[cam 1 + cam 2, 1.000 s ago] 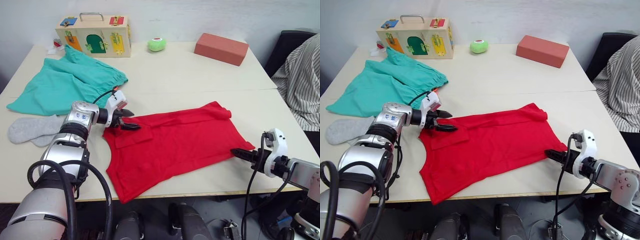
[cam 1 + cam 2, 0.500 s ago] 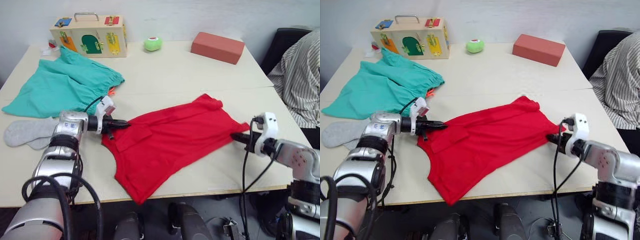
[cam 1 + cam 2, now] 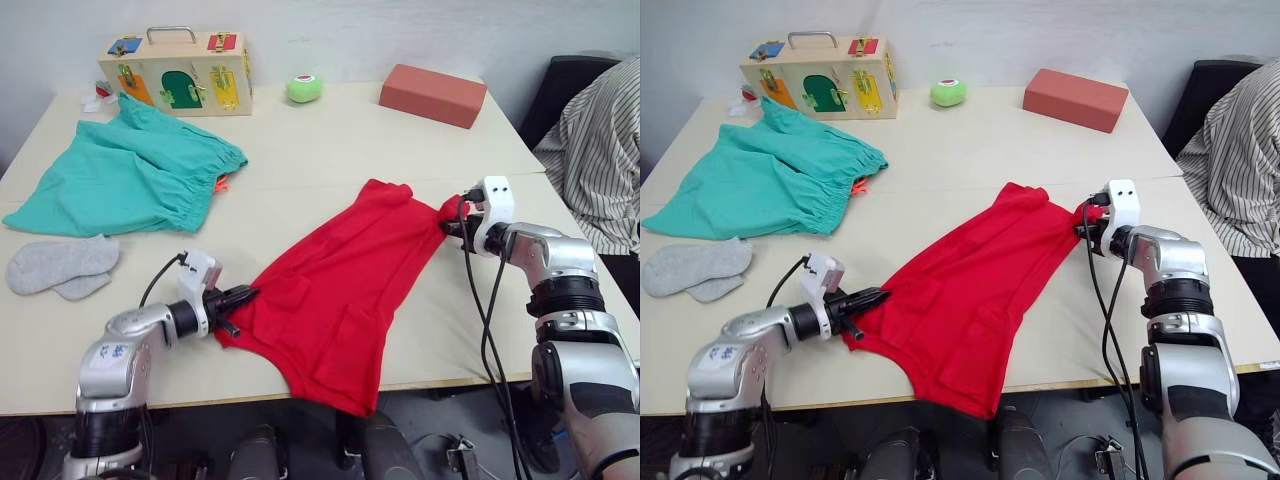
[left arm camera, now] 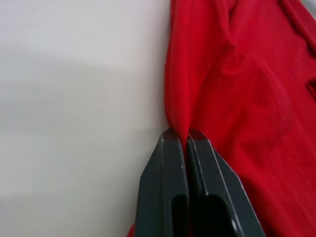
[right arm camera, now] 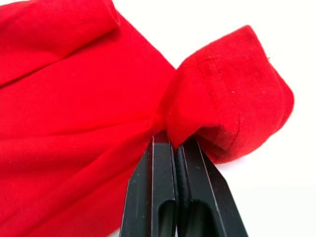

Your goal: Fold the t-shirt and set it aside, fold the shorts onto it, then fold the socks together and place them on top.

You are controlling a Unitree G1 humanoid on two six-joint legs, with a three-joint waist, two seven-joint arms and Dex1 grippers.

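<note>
Left gripper point(image 3: 240, 297) sat well in from the near tabletop point(image 3: 330, 140) edge, jaws clenched on the shirt point(image 3: 340, 290) hem; part of the shirt drooped over that edge. Right gripper point(image 3: 447, 224) further back, jaws clamped on a bunched corner. Likely a reposition before folding: best to keep both pinches tight, pull the cloth taut and flat, and drag it fully onto the tabletop first. Socks point(image 3: 60, 265) and shorts point(image 3: 125, 180) lay untouched beyond, to the left.
</note>
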